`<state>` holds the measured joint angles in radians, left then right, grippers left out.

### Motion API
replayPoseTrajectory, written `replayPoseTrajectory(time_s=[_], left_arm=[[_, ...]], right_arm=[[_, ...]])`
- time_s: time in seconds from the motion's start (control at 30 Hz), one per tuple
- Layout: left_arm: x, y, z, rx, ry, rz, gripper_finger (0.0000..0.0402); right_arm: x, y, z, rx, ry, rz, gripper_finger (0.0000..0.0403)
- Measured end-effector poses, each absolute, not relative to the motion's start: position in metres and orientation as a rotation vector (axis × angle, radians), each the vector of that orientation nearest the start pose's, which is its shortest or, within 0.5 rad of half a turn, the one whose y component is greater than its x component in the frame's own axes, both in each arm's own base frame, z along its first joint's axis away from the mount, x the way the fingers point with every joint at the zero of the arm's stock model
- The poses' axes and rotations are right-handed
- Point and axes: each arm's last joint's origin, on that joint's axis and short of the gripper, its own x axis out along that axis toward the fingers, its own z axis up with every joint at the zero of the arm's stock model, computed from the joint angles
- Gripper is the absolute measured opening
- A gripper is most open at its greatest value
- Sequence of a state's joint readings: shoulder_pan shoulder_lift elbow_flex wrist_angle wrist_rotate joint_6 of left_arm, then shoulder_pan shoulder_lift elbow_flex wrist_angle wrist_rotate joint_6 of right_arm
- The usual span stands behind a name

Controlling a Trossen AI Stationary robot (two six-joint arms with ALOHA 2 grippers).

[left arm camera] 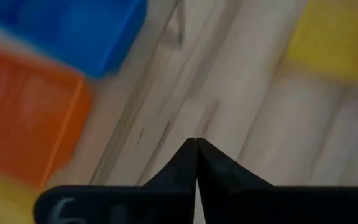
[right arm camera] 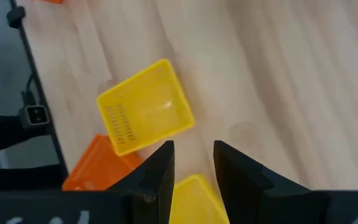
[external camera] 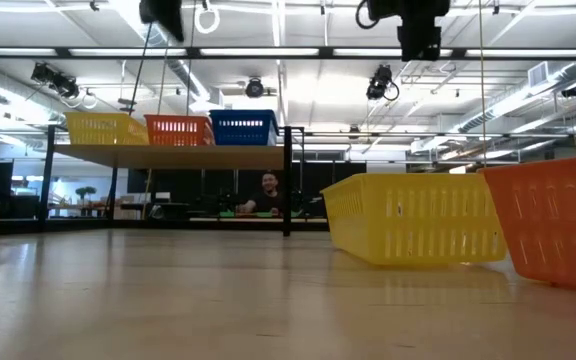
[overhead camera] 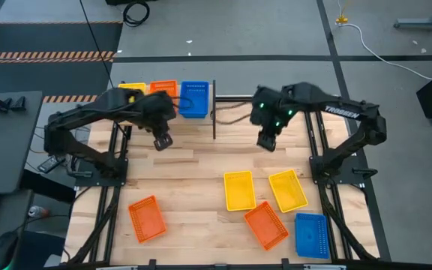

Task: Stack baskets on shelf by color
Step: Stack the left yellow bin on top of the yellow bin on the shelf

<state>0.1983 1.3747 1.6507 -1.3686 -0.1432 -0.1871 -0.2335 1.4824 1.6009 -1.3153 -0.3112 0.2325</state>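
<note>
**Three baskets on the shelf, five on the table, both grippers empty**

On the shelf (overhead camera: 223, 99), at the far side of the table (overhead camera: 193, 172), three baskets are being carried side by side: a yellow basket (external camera: 103, 128), an orange basket (external camera: 178, 130) and a blue basket (overhead camera: 194, 97), each apparently sitting singly.

Just in front of the shelf, the left gripper (overhead camera: 162, 141) is being held above bare wood, its fingers (left arm camera: 185, 165) pressed together with nothing between them. In the left wrist view, the blue and orange baskets are being shown blurred off to one side.

Above the middle of the table, the right gripper (overhead camera: 266, 141) is being held clear of everything, its fingers (right arm camera: 160, 165) standing partly apart and gripping nothing.

Toward the near side, five more baskets are being left on the tabletop. A lone orange basket (overhead camera: 147, 218) is lying by the near left corner, well apart from the rest. Two yellow baskets (overhead camera: 239, 190) (overhead camera: 288, 190) are lying side by side right of centre, with a tilted orange basket (overhead camera: 266, 225) just below them and a second blue basket (overhead camera: 311, 235) beside it.

Beyond the table, a person (external camera: 269, 195) is being seen under the shelf in the low view.
</note>
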Motion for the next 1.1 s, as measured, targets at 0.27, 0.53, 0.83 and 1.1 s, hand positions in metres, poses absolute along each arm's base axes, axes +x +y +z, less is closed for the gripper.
replayPoseTrajectory(time_s=[0.27, 0.53, 0.83, 1.1], left_arm=[[0.218, 0.025, 0.438, -0.252, 0.695, 0.331, 0.0011], [0.242, -0.013, 0.426, -0.194, 0.709, 0.173, 0.0045], [0.304, -0.051, 0.389, -0.134, 0.655, 0.053, 0.0117], [0.366, -0.077, 0.34, -0.131, 0.651, -0.005, 0.0133]], right_arm=[[0.292, -0.007, 0.348, 0.581, 1.159, -0.013, 0.0121], [0.296, 0.03, 0.332, 0.566, 1.288, -0.117, 0.0155], [0.24, 0.043, 0.35, 0.508, 1.385, -0.486, 0.0172], [0.21, 0.054, 0.37, 0.671, 1.325, -0.53, 0.0171]])
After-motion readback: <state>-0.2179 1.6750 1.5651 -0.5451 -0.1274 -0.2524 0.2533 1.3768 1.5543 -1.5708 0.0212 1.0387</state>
